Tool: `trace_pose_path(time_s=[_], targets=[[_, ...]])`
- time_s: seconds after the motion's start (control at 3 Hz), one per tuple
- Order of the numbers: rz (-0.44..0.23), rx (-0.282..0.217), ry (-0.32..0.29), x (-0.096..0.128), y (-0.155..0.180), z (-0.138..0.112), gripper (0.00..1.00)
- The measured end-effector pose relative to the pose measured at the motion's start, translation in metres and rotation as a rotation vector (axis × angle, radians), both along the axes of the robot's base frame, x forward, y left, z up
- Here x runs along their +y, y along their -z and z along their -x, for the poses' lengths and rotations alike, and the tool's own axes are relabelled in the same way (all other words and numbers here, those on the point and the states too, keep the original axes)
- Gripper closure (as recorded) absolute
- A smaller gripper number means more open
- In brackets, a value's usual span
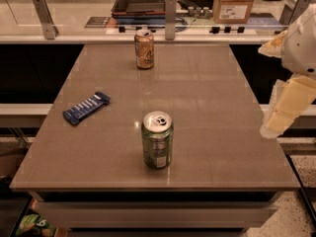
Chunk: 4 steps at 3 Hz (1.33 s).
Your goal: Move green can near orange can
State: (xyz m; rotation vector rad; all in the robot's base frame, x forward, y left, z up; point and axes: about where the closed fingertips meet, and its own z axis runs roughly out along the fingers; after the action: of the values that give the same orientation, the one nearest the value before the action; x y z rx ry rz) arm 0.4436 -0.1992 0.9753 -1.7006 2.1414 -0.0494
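Observation:
The green can (157,140) stands upright on the brown table (212,107), near its front edge at the middle. The orange can (144,49) stands upright at the table's far edge, well behind the green can and slightly left of it. My gripper (265,88) hangs off the table's right side, level with the table's middle and far from both cans. Its pale fingers (289,107) stand apart and hold nothing.
A blue snack bar (86,107) lies on the table's left part. Behind the table runs a counter with metal posts (170,16), a dark tray (140,1) and a cardboard box (233,4).

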Motion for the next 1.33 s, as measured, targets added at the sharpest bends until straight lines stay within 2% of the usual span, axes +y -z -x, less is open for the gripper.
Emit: trace_pose_path(time_s=[0.67, 1.33], targets=[[-0.273, -0.014, -0.112, 0.054, 0.045, -0.004, 0.0], [-0.57, 0.001, -0.182, 0.103, 0.086, 0.003, 0.0]])
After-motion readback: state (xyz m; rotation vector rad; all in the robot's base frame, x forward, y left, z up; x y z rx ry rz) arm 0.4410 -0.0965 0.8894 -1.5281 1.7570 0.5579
